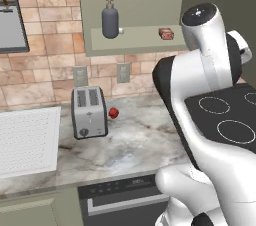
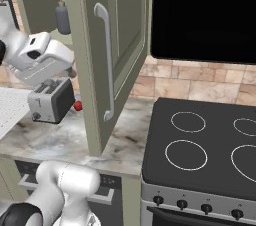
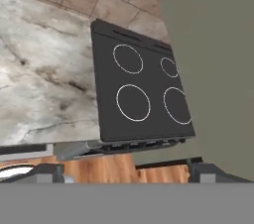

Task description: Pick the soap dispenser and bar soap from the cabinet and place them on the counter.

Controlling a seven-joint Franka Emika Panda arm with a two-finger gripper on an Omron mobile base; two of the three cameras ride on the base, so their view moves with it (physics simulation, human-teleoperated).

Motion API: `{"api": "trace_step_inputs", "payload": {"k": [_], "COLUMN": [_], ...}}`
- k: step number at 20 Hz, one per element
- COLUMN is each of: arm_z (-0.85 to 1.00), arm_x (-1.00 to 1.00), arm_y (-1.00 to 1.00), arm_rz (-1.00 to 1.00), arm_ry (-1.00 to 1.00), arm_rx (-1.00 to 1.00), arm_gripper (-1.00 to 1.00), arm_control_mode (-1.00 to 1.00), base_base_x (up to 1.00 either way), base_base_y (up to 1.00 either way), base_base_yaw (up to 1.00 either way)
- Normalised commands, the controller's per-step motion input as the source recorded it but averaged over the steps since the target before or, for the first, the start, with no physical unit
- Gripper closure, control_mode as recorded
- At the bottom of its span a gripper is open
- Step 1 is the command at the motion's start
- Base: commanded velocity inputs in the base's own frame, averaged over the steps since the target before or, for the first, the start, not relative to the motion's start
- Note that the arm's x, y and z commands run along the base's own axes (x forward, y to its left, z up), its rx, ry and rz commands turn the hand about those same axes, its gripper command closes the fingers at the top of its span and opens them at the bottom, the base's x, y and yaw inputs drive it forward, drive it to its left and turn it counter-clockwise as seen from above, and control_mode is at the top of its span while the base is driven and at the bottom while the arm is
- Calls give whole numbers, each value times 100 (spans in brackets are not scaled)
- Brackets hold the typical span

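Reading from left to right across the left base view: a white ribbed panel point(image 1: 27, 140) lies at the far left of the counter point(image 1: 135, 145), a grey-beige marbled slab with darker veins. Next comes a silver two-slot toaster point(image 1: 89, 111), standing upright against the tiled wall, with a small round red ball point(image 1: 113, 113) just beside its right flank. Above these, the cabinet point(image 1: 95, 10) is open, and on its shelf the soap dispenser point(image 1: 110, 20) stands upright, a dark grey-blue bottle with a thin pump spout. Well to its right on the same shelf lies the bar soap point(image 1: 166, 33), a small reddish-pink block, near the robot's white arm. At the right edge sits the black stovetop point(image 1: 225, 120) with its ring marks.

In the right base view the dispenser point(image 2: 62, 17) shows behind the arm, the toaster point(image 2: 50, 101) and ball point(image 2: 78, 105) below it, then the swung-out cabinet door point(image 2: 120, 45) with a long vertical bar handle point(image 2: 106, 60), and finally the stovetop point(image 2: 200, 145).

In the hand view the gripper point(image 3: 124, 173) looks down over counter point(image 3: 44, 79) and stovetop point(image 3: 139, 94); its two dark fingertips point(image 3: 44, 172) stand wide apart with nothing between them.
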Motion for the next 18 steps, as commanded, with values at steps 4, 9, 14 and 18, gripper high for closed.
{"api": "trace_step_inputs", "payload": {"k": [4,9,14,18], "arm_z": [0,1,0,8], "arm_x": [5,10,9,20], "arm_y": [0,0,0,0], "arm_rz": [-10,-7,-1,0], "arm_ry": [-9,-9,-13,-8], "arm_rx": [24,22,16,11], "arm_gripper": [-100,-100,-100,-100], "arm_control_mode": [-100,-100,-100,-100], "base_base_x": [0,0,0,0], "base_base_y": [0,0,0,0], "base_base_yaw": [0,0,0,0]}}
